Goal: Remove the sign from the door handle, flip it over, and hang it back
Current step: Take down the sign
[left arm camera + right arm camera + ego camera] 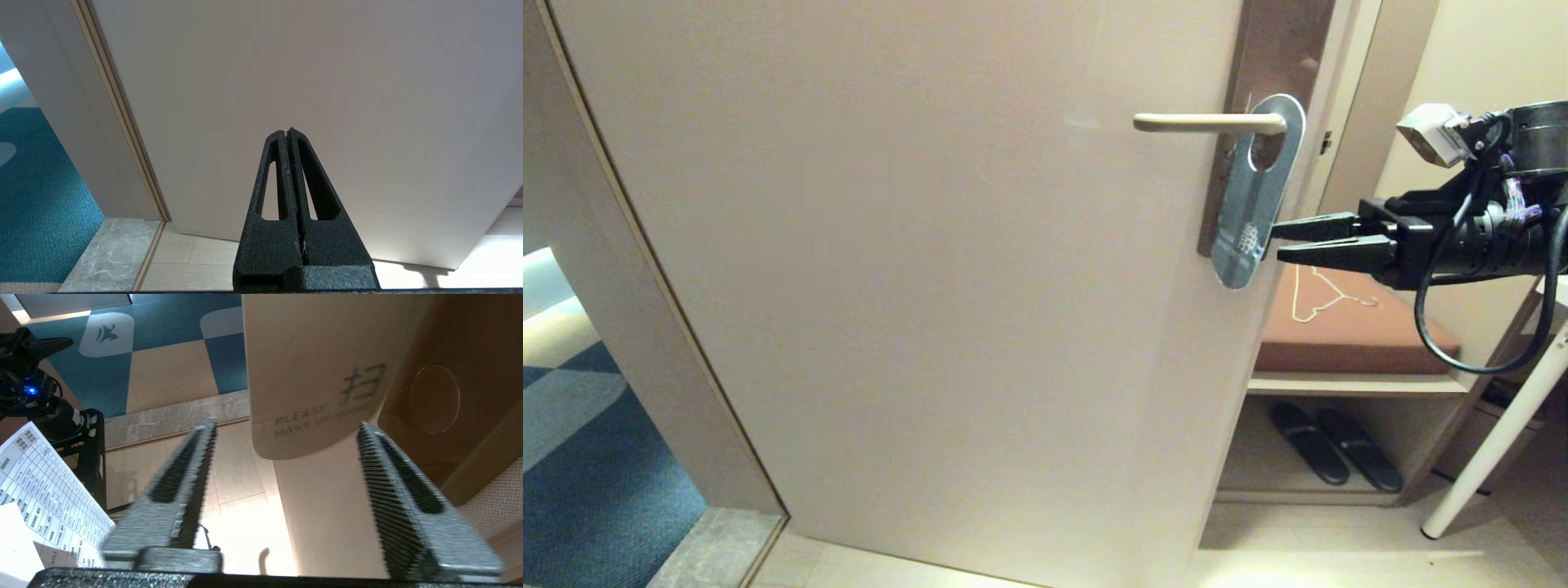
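Both fingers of the right tool stand wide apart flanking the sign's lower end, gripping nothing.

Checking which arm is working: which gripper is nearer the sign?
Right. The right gripper is open at the sign's lower edge; the left gripper, shut, sits low by the door, the sign unseen.

So the slim pale metal door handle carries the blue-grey oblong sign, hung by its oval hole. It dangles tilted against the beige door.
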Tool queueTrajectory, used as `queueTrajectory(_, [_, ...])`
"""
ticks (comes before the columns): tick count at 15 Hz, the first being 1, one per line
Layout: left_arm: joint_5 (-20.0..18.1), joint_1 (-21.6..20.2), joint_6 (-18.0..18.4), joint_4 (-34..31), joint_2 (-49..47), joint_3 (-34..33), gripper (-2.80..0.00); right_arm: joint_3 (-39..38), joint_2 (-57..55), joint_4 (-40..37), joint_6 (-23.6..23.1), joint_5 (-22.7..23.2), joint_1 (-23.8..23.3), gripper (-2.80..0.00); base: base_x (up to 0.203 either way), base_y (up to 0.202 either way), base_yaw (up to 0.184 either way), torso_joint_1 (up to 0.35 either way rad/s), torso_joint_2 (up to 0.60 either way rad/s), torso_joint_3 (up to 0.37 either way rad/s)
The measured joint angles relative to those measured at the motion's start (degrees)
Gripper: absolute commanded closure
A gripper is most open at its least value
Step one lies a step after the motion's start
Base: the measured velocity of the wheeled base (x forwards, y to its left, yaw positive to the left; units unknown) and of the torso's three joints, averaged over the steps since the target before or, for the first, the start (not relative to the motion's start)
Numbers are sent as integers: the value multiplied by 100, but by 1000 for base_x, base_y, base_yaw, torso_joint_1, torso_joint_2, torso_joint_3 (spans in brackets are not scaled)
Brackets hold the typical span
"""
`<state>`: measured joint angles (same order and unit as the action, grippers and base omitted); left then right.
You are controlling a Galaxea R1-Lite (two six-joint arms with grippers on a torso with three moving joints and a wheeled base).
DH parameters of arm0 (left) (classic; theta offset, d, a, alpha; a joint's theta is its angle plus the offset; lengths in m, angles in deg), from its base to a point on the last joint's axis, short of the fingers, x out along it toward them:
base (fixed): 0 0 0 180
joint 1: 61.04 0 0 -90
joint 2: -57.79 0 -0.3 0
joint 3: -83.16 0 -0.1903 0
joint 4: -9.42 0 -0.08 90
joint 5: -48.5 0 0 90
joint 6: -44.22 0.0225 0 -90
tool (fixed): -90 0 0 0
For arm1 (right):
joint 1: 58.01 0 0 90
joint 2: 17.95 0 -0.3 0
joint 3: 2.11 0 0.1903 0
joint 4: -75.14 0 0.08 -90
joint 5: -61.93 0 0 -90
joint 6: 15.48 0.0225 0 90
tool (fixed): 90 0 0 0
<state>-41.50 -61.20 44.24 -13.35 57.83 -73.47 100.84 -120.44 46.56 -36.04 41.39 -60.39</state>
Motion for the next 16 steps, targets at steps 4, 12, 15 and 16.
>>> queueTrajectory(4, [0,0,-1,-1,0,0,0,-113,102,-13,5,-162,-128,-280,0,0,0,0,0,0])
queueTrajectory(12, [0,0,-2,0,0,0,0,-748,783,-13,51,-824,-17,-280,0,0,0,0,0,0])
queueTrajectory(15, [0,0,-2,-2,0,0,0,-1081,1128,-13,171,-1278,254,-280,0,0,0,0,0,0])
queueTrajectory(16, [-2,0,-2,0,0,0,0,-1140,1214,-9,228,-1416,344,-280,0,0,0,0,0,0])
